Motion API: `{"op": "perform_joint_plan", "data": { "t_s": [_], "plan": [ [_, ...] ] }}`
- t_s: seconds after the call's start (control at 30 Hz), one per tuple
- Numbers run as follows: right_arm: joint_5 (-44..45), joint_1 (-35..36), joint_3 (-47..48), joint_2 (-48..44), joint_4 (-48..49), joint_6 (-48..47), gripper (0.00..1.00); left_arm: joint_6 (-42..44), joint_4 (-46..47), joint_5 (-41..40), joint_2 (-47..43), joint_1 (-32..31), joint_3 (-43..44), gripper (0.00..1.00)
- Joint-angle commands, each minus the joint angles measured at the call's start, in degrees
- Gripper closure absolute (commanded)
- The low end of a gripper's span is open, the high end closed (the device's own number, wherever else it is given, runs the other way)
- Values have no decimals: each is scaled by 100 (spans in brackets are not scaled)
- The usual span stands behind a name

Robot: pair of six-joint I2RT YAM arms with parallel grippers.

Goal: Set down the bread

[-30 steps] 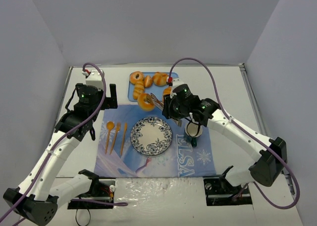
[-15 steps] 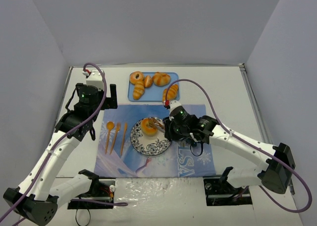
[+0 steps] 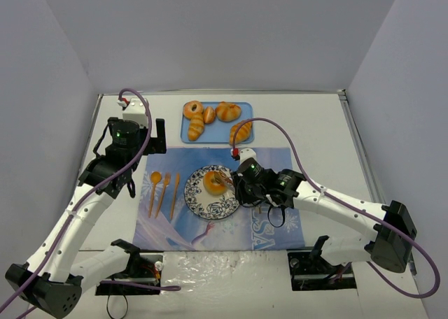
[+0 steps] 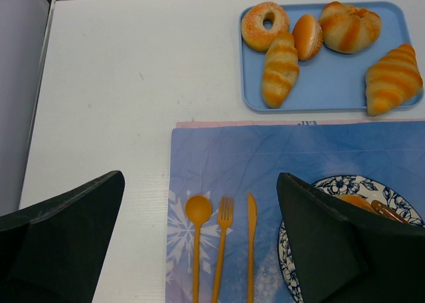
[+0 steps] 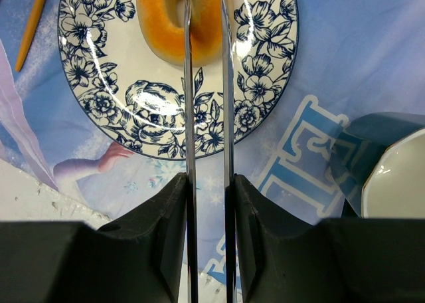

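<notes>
Top external view: we see both arms over a white table (image 3: 322, 123). The right arm reaches across the placemat and the left arm stands at the left side.
Task item: ring donut (image 5: 156, 30), orange-brown with a matte crumb and a pale hole. It sits over the far half of the plate. We cannot tell whether it rests on the glaze.
Plate: plate (image 5: 99, 97), round, glossy white ceramic with a dark blue flower print, placed mid-placemat.
Tongs: tongs (image 5: 188, 117), two thin, straight blades of bright metal. One blade crosses the donut's hole and the other runs along the ring's outer edge.
Right gripper: right gripper (image 5: 207, 183), black fingers drawn together and clamped on the tongs.
Left gripper: left gripper (image 4: 199, 180), black wedge-shaped fingers spread wide with nothing between them. We see it above the cutlery.
Placemat: placemat (image 3: 276, 224), a flat, smooth rectangular sheet, blue with white snowflakes and lettering.
Cutlery: spoon (image 4: 198, 213), fork (image 4: 224, 230) and knife (image 4: 251, 236), orange and matte, lying parallel just left of the plate.
Tray: tray (image 4: 332, 77), a blue rectangle with rounded corners and a low rim, beyond the placemat. It carries a sugared ring (image 4: 264, 25), a ridged roll (image 4: 280, 67), a round bun (image 4: 307, 36), a striped bun (image 4: 350, 25) and a croissant (image 4: 393, 77).
Cup: cup (image 5: 398, 177), dark teal outside and white inside, to the right of the plate.
</notes>
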Motion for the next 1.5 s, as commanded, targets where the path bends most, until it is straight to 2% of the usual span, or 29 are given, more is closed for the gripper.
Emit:
{"op": "perform_joint_plan", "data": {
  "t_s": [0.0,0.17,0.5,1.47],
  "plan": [
    [257,84,30,-18,302,115,84,57,272,-65,0,-37,250,3],
    [257,100,45,-92,296,107,70,57,272,-65,1,-37,250,3],
    [248,100,98,-146,279,103,59,65,264,-86,10,-34,250,3],
    [726,85,863,-367,-213,-69,57,66,261,-91,-7,-46,250,3]
  ]
}}
